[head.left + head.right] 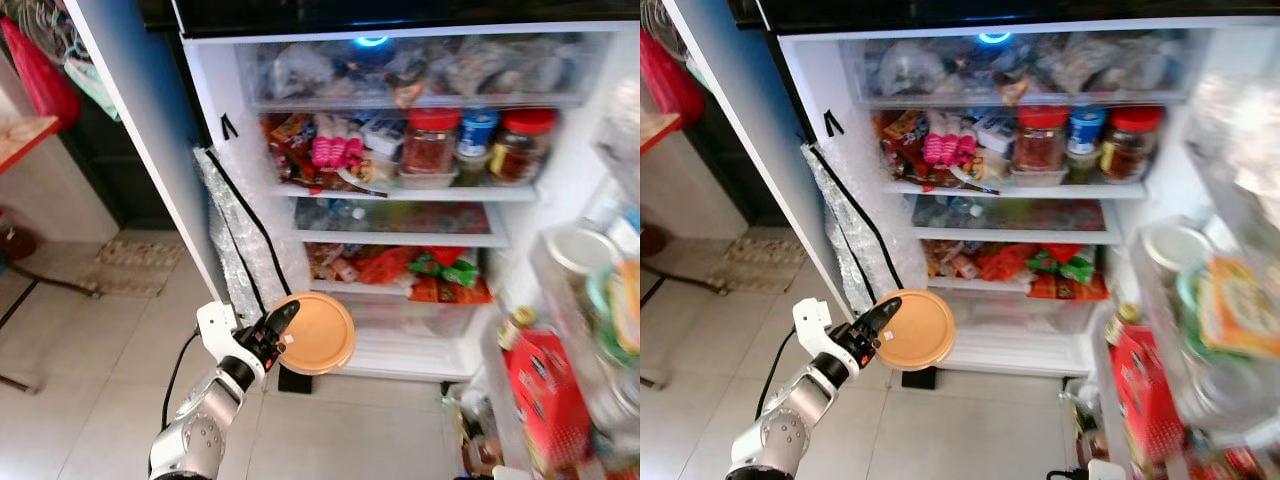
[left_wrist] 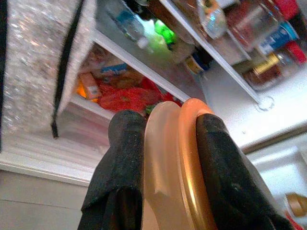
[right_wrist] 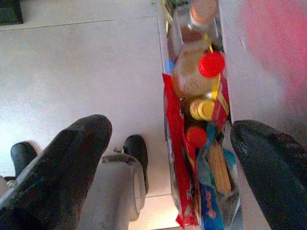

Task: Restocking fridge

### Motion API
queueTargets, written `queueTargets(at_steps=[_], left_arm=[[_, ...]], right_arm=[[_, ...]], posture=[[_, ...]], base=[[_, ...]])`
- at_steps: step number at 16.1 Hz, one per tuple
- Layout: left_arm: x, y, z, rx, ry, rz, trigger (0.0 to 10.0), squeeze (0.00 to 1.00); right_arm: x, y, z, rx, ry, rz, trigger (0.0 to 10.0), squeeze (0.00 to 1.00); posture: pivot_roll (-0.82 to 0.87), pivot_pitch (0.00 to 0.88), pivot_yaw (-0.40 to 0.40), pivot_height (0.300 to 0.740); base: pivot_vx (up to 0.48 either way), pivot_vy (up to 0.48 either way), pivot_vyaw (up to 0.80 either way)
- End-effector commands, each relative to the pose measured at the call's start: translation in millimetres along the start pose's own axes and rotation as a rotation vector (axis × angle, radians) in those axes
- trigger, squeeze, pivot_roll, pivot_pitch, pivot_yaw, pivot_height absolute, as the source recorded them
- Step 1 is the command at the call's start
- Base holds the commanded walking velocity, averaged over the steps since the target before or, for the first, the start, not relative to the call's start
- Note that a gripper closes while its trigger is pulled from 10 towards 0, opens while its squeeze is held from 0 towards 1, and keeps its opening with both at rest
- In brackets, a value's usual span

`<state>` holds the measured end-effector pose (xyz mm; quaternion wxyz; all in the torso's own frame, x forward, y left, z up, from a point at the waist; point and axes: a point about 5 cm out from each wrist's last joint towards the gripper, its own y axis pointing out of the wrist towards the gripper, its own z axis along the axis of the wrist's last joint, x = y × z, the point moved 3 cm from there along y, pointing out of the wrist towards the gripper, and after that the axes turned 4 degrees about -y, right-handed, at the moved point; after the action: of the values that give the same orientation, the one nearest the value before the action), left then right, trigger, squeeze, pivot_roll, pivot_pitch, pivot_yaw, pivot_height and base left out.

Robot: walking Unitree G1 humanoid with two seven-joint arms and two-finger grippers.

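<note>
The fridge (image 1: 560, 150) stands open, and its shelves hold jars, bags and boxes. The left claw (image 1: 283, 331) is squeezed shut on the edge of a round orange lid (image 1: 318, 333) (it may be a flat tub with a lid, I cannot tell). The lid is up in the air, low down in front of the fridge, just before the bottom drawer (image 1: 410, 320). In the left wrist view the two black fingers (image 2: 125, 163) pinch the rim from both sides, so the hold looks firm.

The right claw (image 3: 170, 158) hangs low with its fingers spread wide, and it holds nothing. Past it you can see the door shelf (image 3: 230, 62), packed with bottles and packets, one with a red cap (image 3: 211, 63).

I think the robot is in the carrying step. The lid is picked up but not put away yet. Next the arm needs to lift and reach in to find a free spot. That could be hard, because the top shelf (image 1: 400, 190) with the red-topped jars (image 1: 431, 140) is crowded, though the one below has room. The lid is wide and flat, so it should go in sideways and slowly, or it may knock a jar over.
</note>
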<state>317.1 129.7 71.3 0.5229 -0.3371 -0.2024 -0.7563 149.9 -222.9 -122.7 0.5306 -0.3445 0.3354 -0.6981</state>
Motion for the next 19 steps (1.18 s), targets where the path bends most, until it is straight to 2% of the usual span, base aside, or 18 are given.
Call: queueTargets(at_steps=[1,9,13,19], left_arm=[[-1.4,0.0,5,0.009,0.014,0.012,10.0,0.00],[1.8,1.3,1,-0.017,0.025,-0.010,10.0,0.00],[4.5,-0.8,-11,-0.076,0.006,-0.036,10.0,0.00],[5.2,1.4,-11,-0.077,-0.016,-0.046,10.0,0.00]], right_arm=[[-3.5,0.0,-1,-0.008,0.001,0.008,10.0,0.00],[-3.7,0.1,-1,-0.010,0.001,0.007,10.0,0.00],[-4.4,0.0,0,0.000,0.009,0.012,10.0,0.00],[-3.4,0.1,0,0.000,-0.003,0.009,10.0,0.00]], posture=[[-0.04,0.062,0.059,0.740],[-0.04,0.061,0.062,0.740],[-0.04,0.062,0.063,0.740],[-0.04,0.056,0.062,0.740]], base=[[0.285,0.000,0.00],[0.288,0.000,0.00],[0.000,0.000,0.00],[0.000,0.000,0.00]])
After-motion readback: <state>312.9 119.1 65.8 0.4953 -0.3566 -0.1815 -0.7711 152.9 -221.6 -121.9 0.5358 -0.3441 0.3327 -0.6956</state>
